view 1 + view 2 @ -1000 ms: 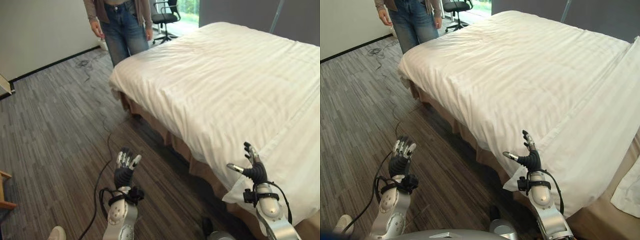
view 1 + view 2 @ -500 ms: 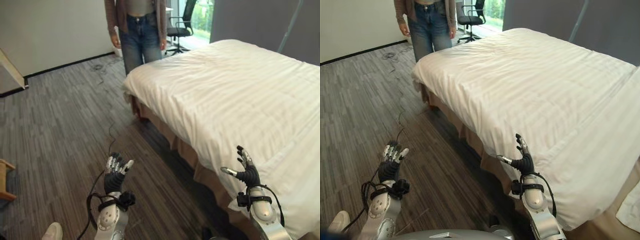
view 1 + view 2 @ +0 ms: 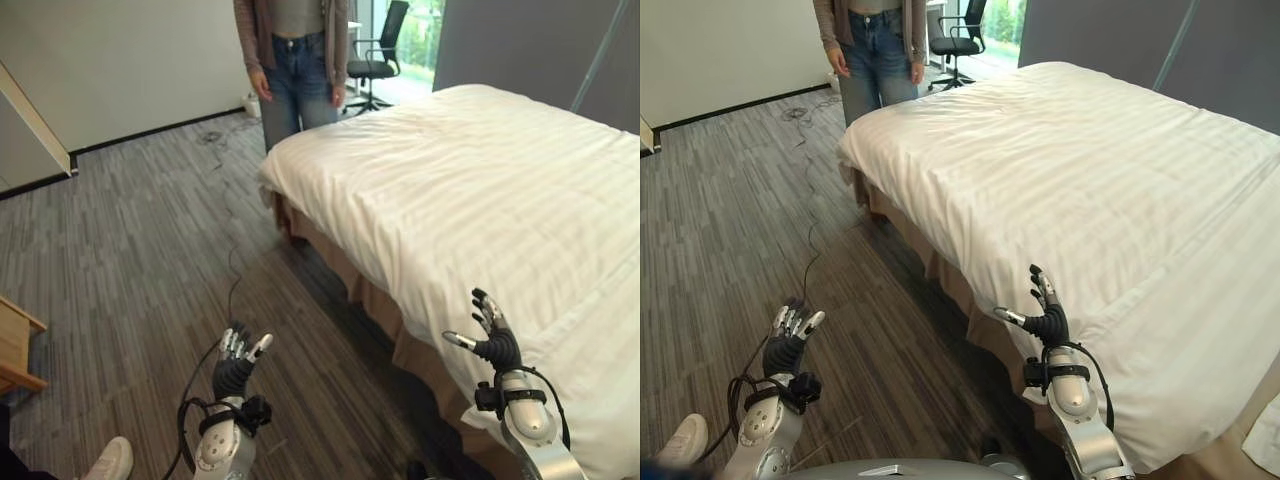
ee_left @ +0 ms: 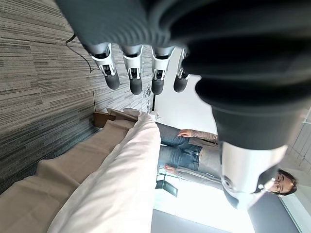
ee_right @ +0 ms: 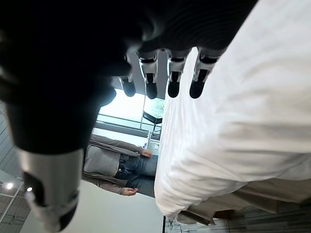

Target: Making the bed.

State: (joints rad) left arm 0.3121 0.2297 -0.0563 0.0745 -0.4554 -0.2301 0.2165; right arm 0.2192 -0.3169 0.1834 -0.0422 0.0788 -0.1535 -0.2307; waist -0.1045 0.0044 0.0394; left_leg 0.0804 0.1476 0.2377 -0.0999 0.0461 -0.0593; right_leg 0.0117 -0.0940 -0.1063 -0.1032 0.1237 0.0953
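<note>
White duvet (image 3: 480, 190) fills the upper right of the frame, spread pretty flat over the bed (image 3: 345, 275) with its near edge hanging down the side over the tan skirt. A fold line crosses the cover at lower right, so that corner looks like the bit that needs work.

My read: this is the approach step, nothing is gripped yet. Next move probably calls for stepping closer and getting the right robot hand (image 3: 492, 340) onto the hanging edge at lower right, then pulling or smoothing it along the side.

Pose-wise, both arms are raised in front with palms inward-ish. Right robot hand sits at lower right, just beside the duvet edge, fingers straight and spread, thumb out to the side, holding nothing. I can't tell if it's actually touching the cloth. Left robot hand (image 3: 238, 360) is at lower centre-left over the wood floor (image 3: 130, 250), well apart from the bed, fingers straight and relaxed, also empty.

A person (image 3: 295, 60) stands at the far corner, top centre.
</note>
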